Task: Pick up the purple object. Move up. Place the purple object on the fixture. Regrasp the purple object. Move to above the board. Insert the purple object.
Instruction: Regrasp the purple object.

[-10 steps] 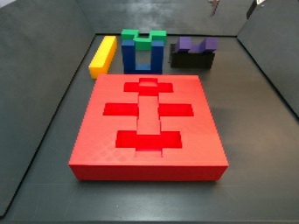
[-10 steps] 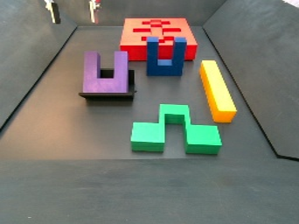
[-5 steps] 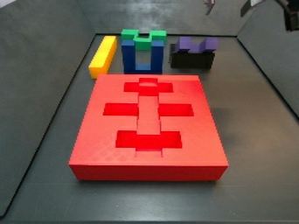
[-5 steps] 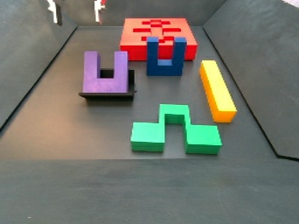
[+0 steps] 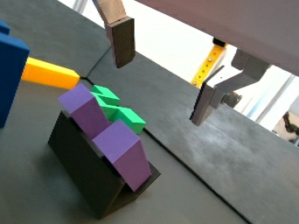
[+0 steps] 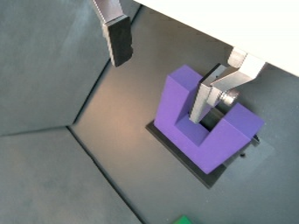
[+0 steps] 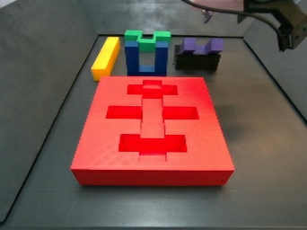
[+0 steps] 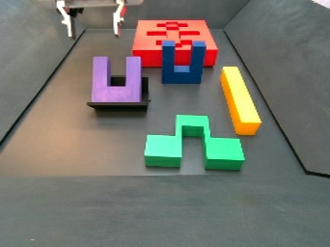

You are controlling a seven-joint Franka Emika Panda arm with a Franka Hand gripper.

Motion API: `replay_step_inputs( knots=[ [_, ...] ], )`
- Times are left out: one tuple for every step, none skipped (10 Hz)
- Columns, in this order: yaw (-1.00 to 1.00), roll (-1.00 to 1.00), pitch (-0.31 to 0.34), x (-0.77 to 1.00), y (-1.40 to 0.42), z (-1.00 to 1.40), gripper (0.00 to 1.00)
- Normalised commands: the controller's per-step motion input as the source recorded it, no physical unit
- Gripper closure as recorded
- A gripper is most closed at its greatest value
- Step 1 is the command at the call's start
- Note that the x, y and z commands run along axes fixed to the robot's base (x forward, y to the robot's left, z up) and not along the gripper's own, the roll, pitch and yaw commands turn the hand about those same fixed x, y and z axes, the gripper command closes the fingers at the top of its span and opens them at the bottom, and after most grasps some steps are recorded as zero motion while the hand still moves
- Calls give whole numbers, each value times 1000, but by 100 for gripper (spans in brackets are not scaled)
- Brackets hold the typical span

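In a side view, left to right: one yellow bar (image 7: 106, 57), one blue block (image 7: 146, 57) with one green piece (image 7: 146, 38) on the floor behind it, and one purple object (image 7: 202, 45) seated on the one fixture (image 7: 198, 62); one board (image 7: 151, 132) lay in front. The gripper (image 8: 93, 20) hung above the floor, jaws open and empty. Regrasping looked to be the step in hand: it would be done best by centring the fingers (image 6: 117, 39) over the object's bar before descending and closing squarely.
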Motion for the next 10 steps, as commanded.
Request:
replay_step_inputs(
  knots=[
    [223, 529, 137, 771, -171, -443, 0],
    [209, 517, 154, 806, -177, -423, 0],
    [186, 500, 217, 889, -171, -283, 0],
    [134, 520, 260, 871, -214, -297, 0],
    [137, 509, 277, 877, -197, -257, 0],
    [0, 437, 483, 814, -271, 0, 0],
    [0, 0, 31, 40, 0, 0, 0],
    [-40, 0, -206, 83, 0, -106, 0],
    [0, -6, -183, 969, 11, -17, 0],
    [26, -77, -389, 989, 120, -149, 0]
  ],
)
